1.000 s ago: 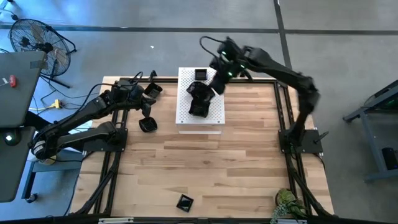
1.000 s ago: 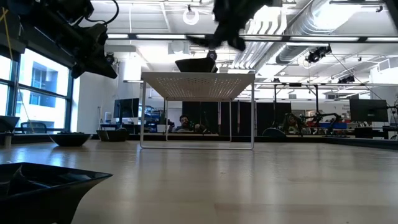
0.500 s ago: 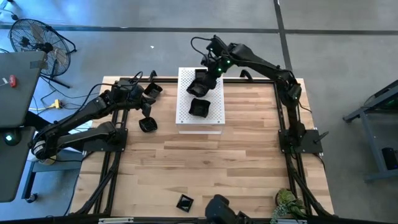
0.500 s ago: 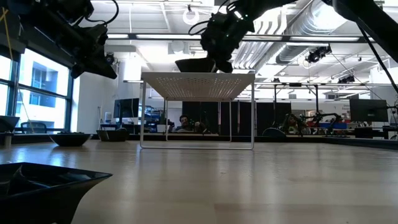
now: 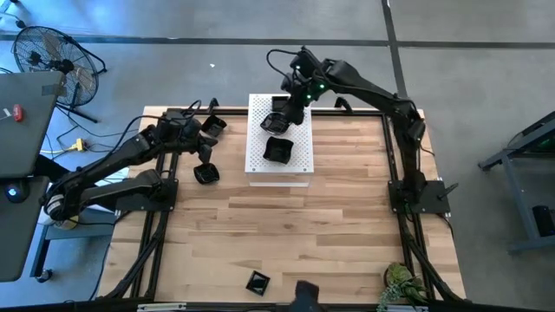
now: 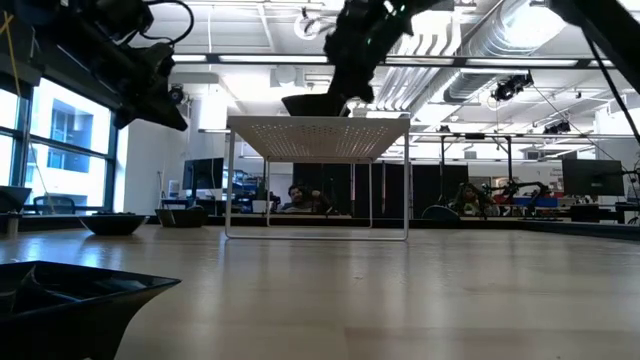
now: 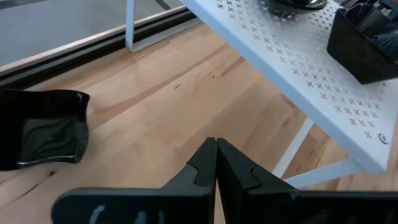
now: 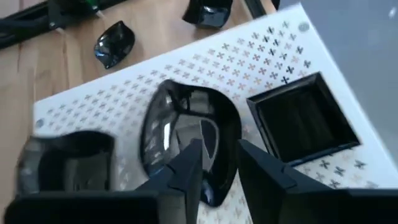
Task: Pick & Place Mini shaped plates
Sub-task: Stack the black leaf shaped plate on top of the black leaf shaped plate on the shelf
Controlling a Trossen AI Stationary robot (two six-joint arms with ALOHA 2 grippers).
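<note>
- The left tool (image 5: pixel 205 149) is positioned over the left part of the bench (image 5: pixel 329 225), beside the white perforated board (image 5: pixel 279 165). In the left wrist view its fingers (image 7: pixel 205 163) are seen pressed together, closed, with nothing between them.
- A black plate (image 5: pixel 206 174) rests on the bench just below the left tool in the high view. A second black plate (image 5: pixel 214 124) lies near the bench's far edge, close to the left arm's wrist.
- A small black square plate (image 5: pixel 257 282) lies alone near the front edge of the bench, well apart from the others.
- The white perforated board stands raised on thin legs (image 6: pixel 230 190) over the bench, as shown in the low view.
- Three black plates are carried by the board: a square one (image 8: pixel 305 121) toward the far end, a rounded wavy-edged one (image 8: pixel 180 127) in the middle, and a deep-walled one (image 5: pixel 277 150) nearer the front.
- The right tool (image 5: pixel 286 117) is held above the far half of the board. In the right wrist view its fingers (image 8: pixel 186 168) are seen apart, open, over the rounded wavy-edged plate; the plate lies on the board and is not gripped.
- A potted plant (image 5: pixel 403 286) stands at the right front corner of the bench.
</note>
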